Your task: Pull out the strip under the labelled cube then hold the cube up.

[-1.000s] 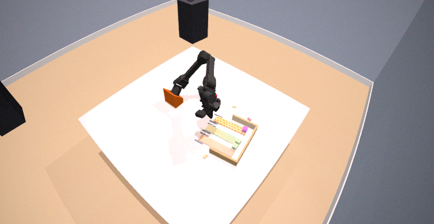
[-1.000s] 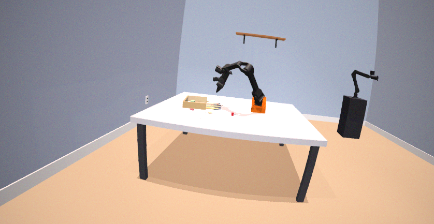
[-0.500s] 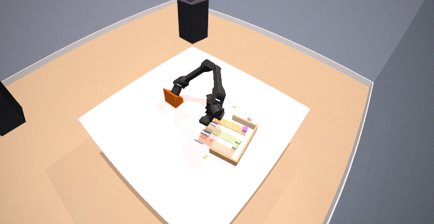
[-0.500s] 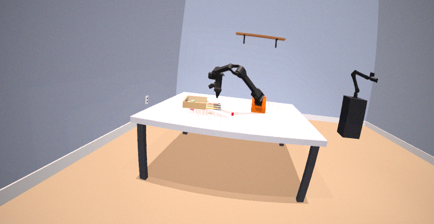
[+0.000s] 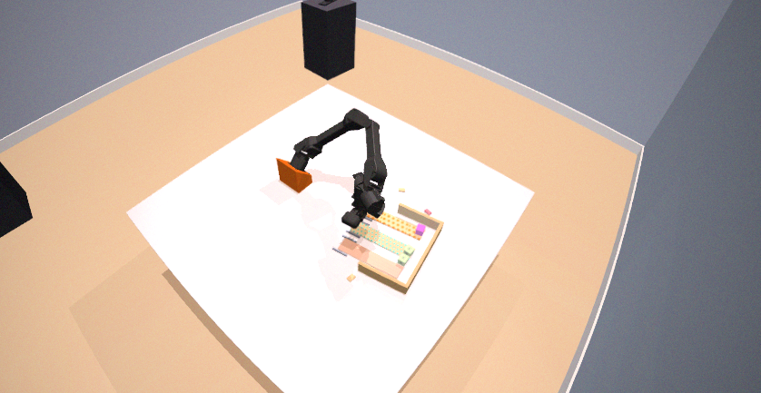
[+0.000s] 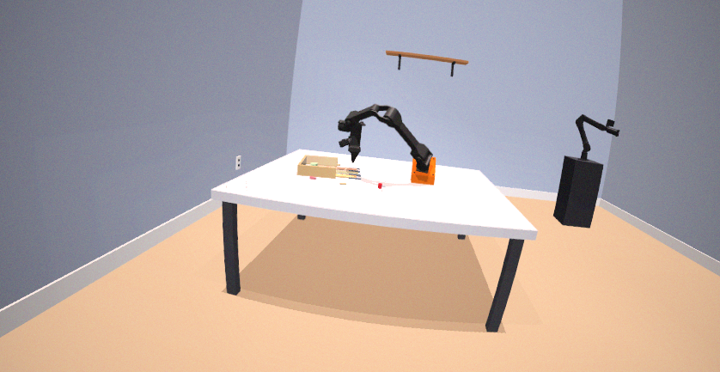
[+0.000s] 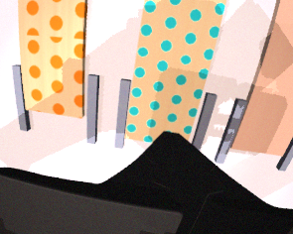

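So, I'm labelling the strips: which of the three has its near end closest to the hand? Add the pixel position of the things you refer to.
The turquoise-dotted strip [image 5: 384, 240] [image 7: 175, 59], in the middle; the orange-dotted and plain ones flank it.
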